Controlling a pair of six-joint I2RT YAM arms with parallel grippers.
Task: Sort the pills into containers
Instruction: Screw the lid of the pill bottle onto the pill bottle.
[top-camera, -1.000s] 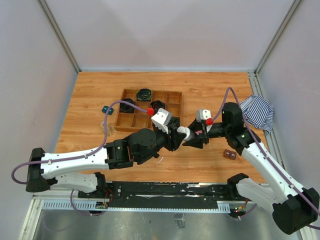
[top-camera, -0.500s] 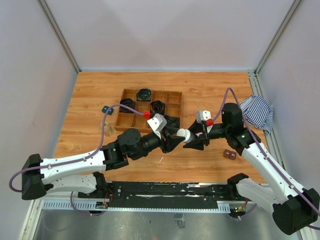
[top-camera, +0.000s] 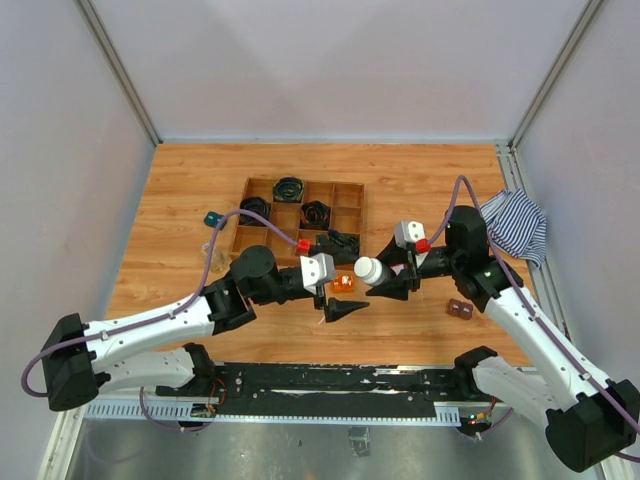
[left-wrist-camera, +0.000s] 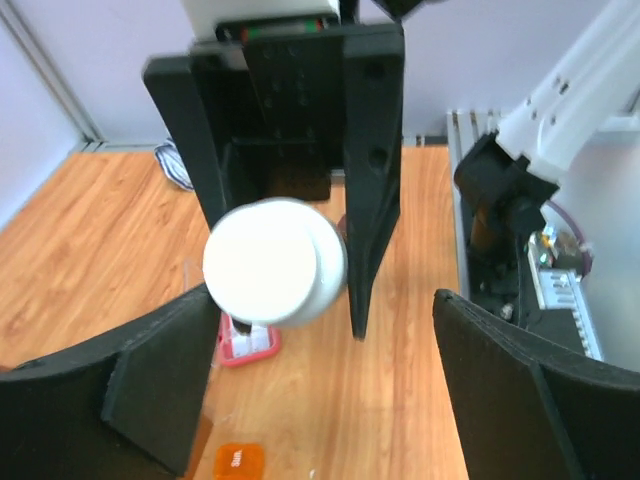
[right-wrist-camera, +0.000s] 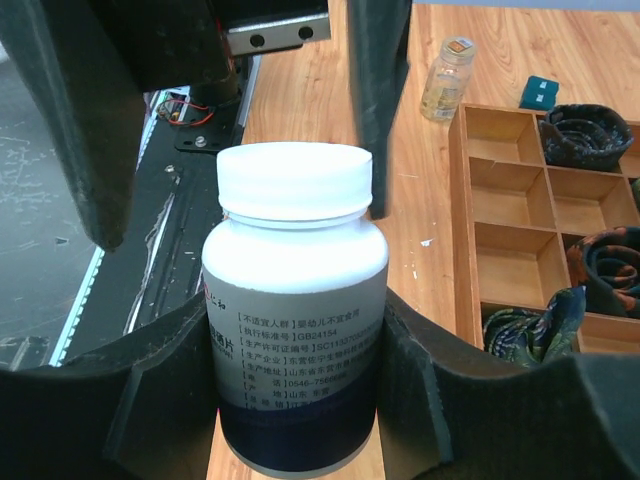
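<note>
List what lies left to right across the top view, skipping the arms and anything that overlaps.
Teal block → orange block → white-capped bottle → small brown block → striped cloth.

The top camera looks steeply down over the table (top-camera: 420, 180); the wrist cameras face each other closely, sharing the white-capped bottle (right-wrist-camera: 295, 300).

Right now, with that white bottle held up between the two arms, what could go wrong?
1. Only the right gripper holds the bottle, above the table; a slip would likely drop it.
2. The left gripper is open, facing the cap; closing off-centre might twist the bottle askew.
3. The two grippers sit close together, so they could bump.
</note>
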